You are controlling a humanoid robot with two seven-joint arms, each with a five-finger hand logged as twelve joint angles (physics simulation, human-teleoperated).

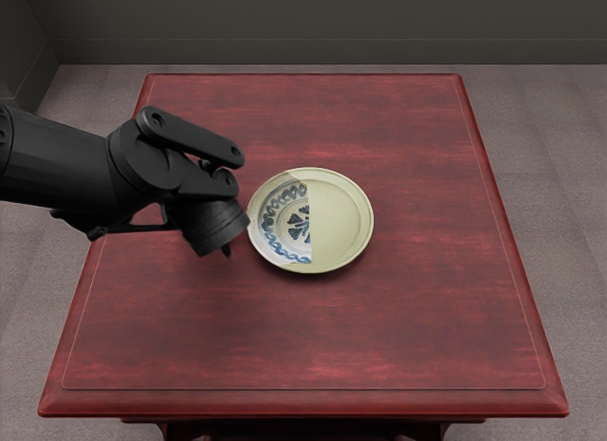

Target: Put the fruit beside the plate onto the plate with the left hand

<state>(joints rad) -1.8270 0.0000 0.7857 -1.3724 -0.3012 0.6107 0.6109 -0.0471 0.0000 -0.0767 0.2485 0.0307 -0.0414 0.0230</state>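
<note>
Fingers hid beneath my left hand (211,223), grip unreadable, fruit unseen beside the bare plate (349,213), so I judged we were grasping, needing a lift rightward next.

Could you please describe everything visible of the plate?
The plate is round, shallow, glossy, ceramic by its look: cream, with a blue pattern only on its left half. It lies flat near the middle of the wooden table, holding nothing. The left hand hovers at its left rim; contact cannot be told.
</note>
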